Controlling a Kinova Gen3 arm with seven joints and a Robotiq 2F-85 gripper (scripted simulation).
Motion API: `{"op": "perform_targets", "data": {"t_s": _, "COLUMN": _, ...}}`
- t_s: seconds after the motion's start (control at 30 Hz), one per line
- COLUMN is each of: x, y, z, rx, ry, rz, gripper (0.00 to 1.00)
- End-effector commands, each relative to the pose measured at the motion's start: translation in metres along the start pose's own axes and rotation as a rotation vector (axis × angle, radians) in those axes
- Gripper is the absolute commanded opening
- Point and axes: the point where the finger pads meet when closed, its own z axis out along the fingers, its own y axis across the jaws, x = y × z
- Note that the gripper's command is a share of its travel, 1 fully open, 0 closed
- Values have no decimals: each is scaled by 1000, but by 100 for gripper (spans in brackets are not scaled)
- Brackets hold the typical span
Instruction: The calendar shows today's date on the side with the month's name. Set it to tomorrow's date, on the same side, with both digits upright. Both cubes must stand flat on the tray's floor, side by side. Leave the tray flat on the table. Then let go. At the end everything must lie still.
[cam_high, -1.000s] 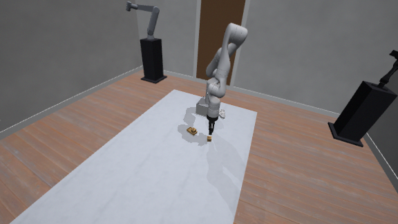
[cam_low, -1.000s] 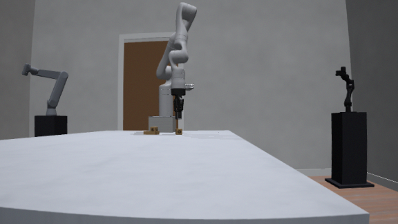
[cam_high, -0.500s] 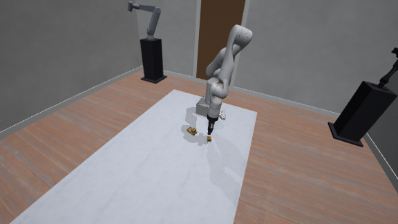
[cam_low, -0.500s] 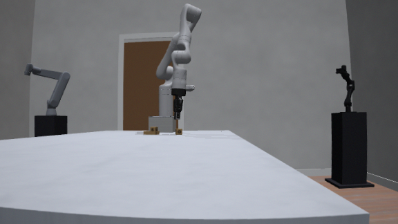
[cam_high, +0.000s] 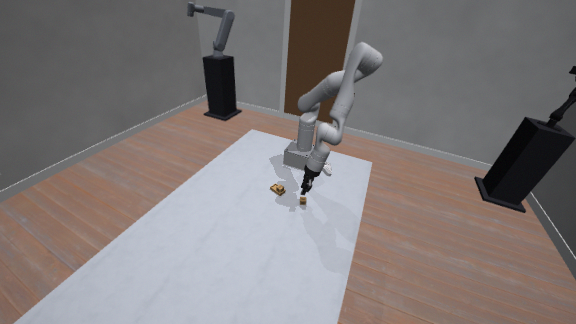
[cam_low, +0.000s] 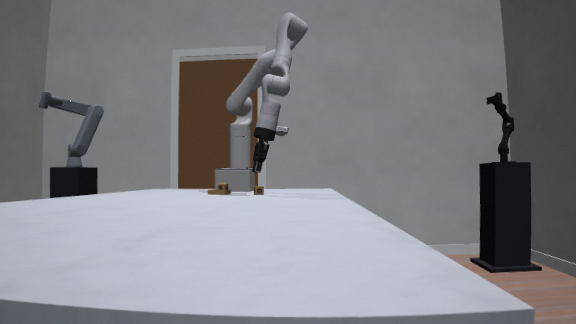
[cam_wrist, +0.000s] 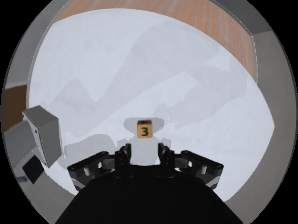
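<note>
A small wooden cube (cam_high: 303, 200) stands alone on the white table, outside the tray; it also shows in the exterior view (cam_low: 258, 190). In the wrist view the cube (cam_wrist: 144, 131) has a 3 on its upper face. The wooden calendar tray (cam_high: 274, 189) lies flat a short way to the cube's left, with another cube in it (cam_low: 220, 188); its digit and the month side are too small to read. My gripper (cam_high: 305, 189) (cam_low: 258, 167) hangs just above the loose cube, clear of it. The fingers stand partly open with nothing between them.
The arm's grey base block (cam_high: 297, 156) stands on the table behind the tray. Black pedestals with other arms stand on the floor at the far left (cam_high: 220, 85) and at the right (cam_high: 522, 162), away from the table.
</note>
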Motion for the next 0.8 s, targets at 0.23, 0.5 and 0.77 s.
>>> {"op": "perform_targets", "data": {"t_s": 0.23, "x": 8, "y": 1, "z": -3, "rx": -12, "ry": -34, "rz": -26, "gripper": 46}}
{"op": "perform_targets", "data": {"t_s": 0.5, "x": 8, "y": 0, "z": -1, "rx": -7, "ry": -52, "rz": -26, "gripper": 46}}
{"op": "perform_targets", "data": {"t_s": 0.77, "x": 10, "y": -2, "z": 2, "rx": 5, "ry": -168, "rz": -26, "gripper": 46}}
